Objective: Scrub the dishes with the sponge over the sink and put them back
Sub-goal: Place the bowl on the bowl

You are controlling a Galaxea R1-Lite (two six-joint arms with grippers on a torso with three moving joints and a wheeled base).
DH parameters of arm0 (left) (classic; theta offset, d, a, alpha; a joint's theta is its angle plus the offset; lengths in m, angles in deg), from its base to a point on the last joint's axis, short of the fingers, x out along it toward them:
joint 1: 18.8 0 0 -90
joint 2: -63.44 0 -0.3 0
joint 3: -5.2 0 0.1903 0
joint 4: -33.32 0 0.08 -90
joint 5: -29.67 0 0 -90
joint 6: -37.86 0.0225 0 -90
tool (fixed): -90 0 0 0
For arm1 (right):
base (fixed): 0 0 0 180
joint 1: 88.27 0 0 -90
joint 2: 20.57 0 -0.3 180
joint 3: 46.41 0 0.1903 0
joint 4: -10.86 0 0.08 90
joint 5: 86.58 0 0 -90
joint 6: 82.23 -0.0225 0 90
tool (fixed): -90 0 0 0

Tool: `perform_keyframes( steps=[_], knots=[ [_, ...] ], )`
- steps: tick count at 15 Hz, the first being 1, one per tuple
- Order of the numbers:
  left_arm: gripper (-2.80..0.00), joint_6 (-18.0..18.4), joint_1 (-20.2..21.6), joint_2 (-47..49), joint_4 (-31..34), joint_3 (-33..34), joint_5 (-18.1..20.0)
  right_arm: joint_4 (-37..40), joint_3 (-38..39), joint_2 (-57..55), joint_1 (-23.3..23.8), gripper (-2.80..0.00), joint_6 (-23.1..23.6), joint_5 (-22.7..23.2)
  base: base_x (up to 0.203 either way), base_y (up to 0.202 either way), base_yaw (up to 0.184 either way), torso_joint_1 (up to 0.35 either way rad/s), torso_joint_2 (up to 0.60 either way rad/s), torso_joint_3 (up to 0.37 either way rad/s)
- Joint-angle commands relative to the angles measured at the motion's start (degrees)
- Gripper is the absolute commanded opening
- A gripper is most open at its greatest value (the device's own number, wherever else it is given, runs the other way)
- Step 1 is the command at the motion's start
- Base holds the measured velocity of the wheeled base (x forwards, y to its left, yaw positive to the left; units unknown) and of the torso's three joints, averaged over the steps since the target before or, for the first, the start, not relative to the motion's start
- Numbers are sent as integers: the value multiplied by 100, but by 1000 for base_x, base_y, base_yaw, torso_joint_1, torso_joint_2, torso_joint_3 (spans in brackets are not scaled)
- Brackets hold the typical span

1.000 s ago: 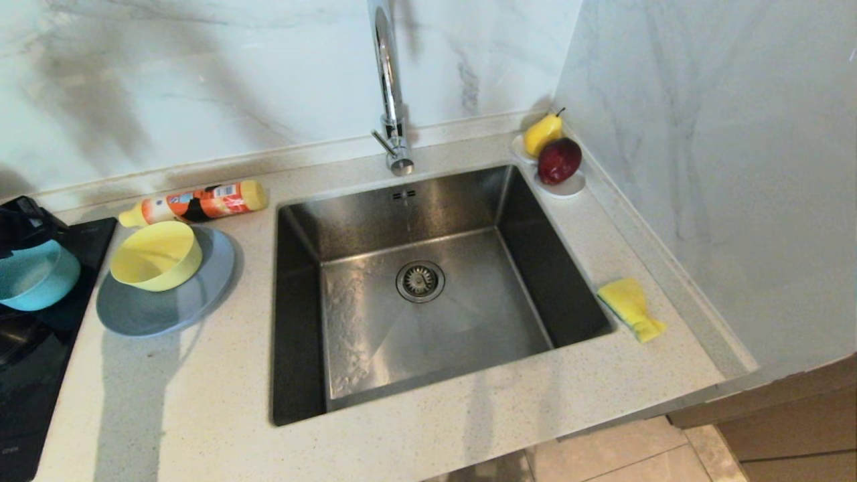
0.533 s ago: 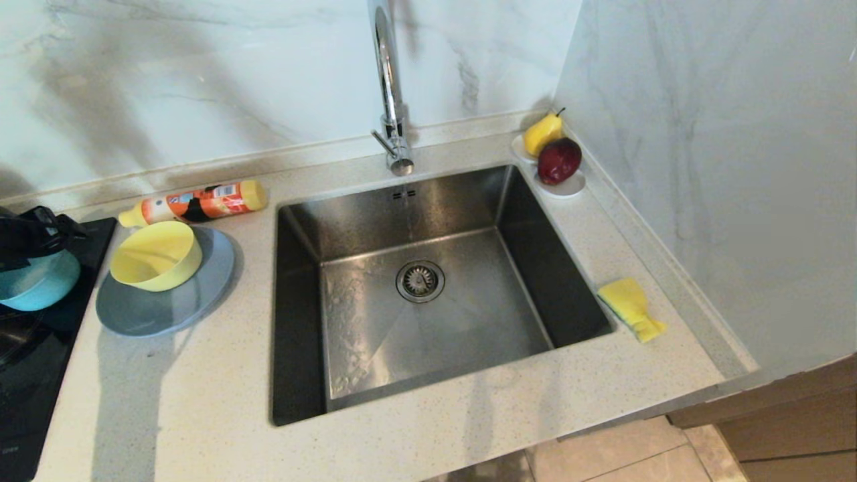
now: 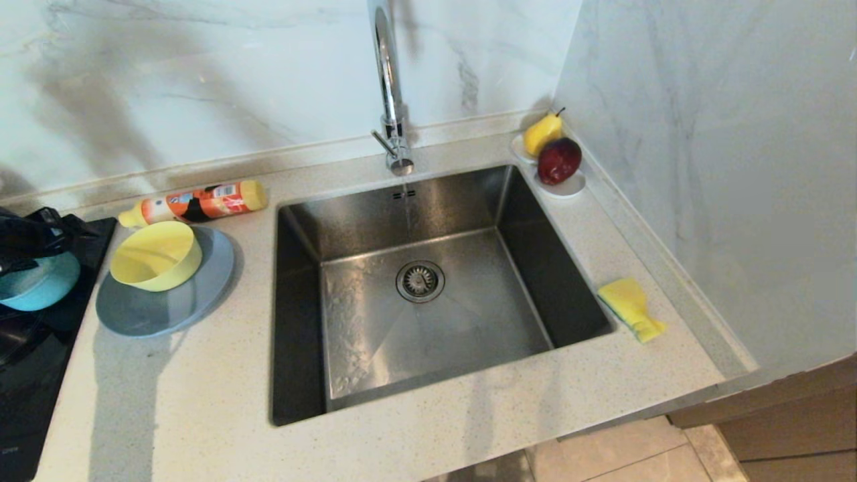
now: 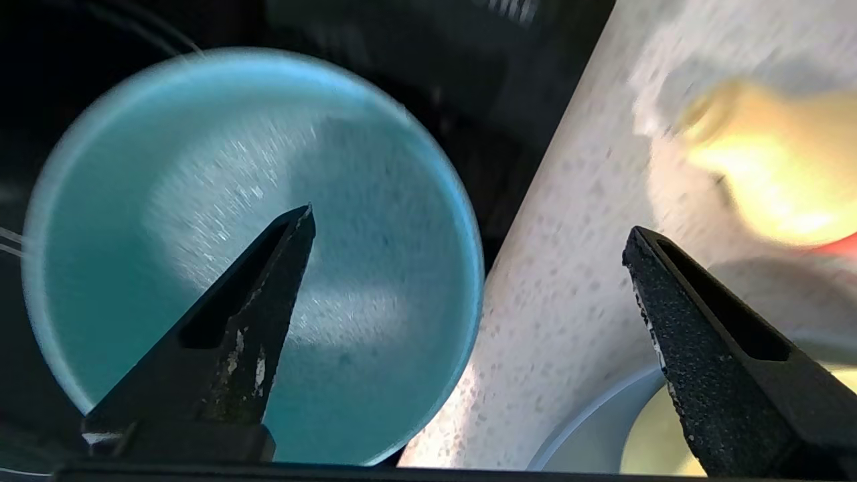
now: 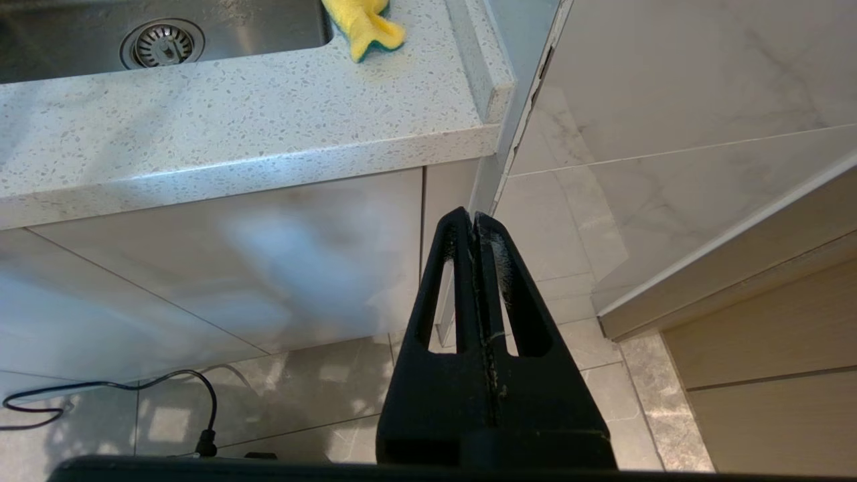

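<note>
Beside the teal bowl [image 4: 254, 254], left gripper [image 4: 469, 234] jaws apart; bottle [image 3: 194, 203] label unreadable

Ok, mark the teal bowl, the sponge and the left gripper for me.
teal bowl [image 4: 201, 201], left wrist view, on its inner floor.
sponge [image 3: 630, 306], head view, on its yellow top face.
left gripper [image 4: 469, 241], left wrist view, midway between its open fingertips.

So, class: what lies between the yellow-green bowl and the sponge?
In the head view, the sink, with its drain strainer, lies between the yellow-green bowl and the sponge.
</note>
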Motion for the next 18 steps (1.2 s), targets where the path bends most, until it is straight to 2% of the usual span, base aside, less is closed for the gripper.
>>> perform_keyframes(
  steps=[1,3,4,10,18],
  knots=[
    [0,-10,-2,126,41,35,27,-1,1,-9,0,-280,4,3,0,0,0,0,0,0],
    [0,-18,4,164,47,27,27,-1,1,-9,0,-280,4,3,0,0,0,0,0,0],
    [-275,-18,-3,146,64,37,27,-1,1,-9,0,-280,4,3,0,0,0,0,0,0],
    [-280,-44,-4,5,203,10,27,-1,1,-9,0,-280,4,3,0,0,0,0,0,0],
    [-280,-35,-4,-830,703,117,45,-1,1,-9,0,-280,4,3,0,0,0,0,0,0]
  ],
)
